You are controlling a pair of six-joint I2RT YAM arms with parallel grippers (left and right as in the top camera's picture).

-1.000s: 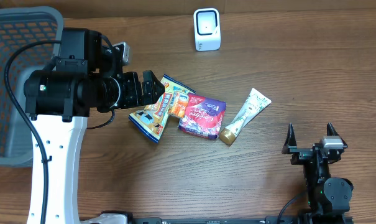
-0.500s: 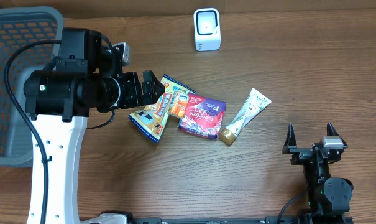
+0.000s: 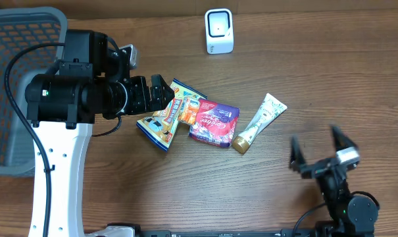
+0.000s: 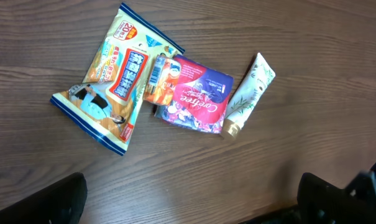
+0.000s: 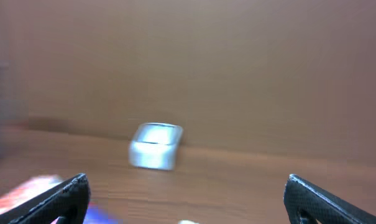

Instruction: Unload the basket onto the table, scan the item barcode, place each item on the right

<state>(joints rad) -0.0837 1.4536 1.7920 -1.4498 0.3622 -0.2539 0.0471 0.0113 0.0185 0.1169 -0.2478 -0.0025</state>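
Left jaws: apart, nothing between them. In the left wrist view the two dark fingertips (image 4: pixel 63 200) show, at the bottom corners, with bare worktop (image 4: pixel 194 180) between them. All four items lie ahead of the tips in this view, none touching them. From overhead, these jaws hang over the left edge of the cluster, above the snack bag (image 3: pixel 160 125).

Items lie flat at mid-worktop, in one loose cluster.
- The snack bag, blue and yellow, is leftmost.
- An orange packet (image 3: pixel 186 110) lies at the bag's right edge.
- A purple-pink pouch (image 3: pixel 214 123) lies on the packet's right, its left edge under the packet.
- A white tube (image 3: pixel 261 120) with a gold cap lies tilted, its cap end just beside the pouch's lower right corner.

I cannot tell which face carries a barcode.

The scanner (image 3: pixel 219 31), white and upright, sits at the far edge, well apart from the cluster and from both pairs of jaws.

Right jaws: apart and empty, near the front right of the worktop. The tube is the nearest item, and it is well apart from them. The right wrist view is blurred. Its fingertips (image 5: pixel 69 196) sit at the lower corners, and the scanner shows as a pale box between and beyond them.

A grey mesh basket (image 3: pixel 14 85) stands at the left edge.
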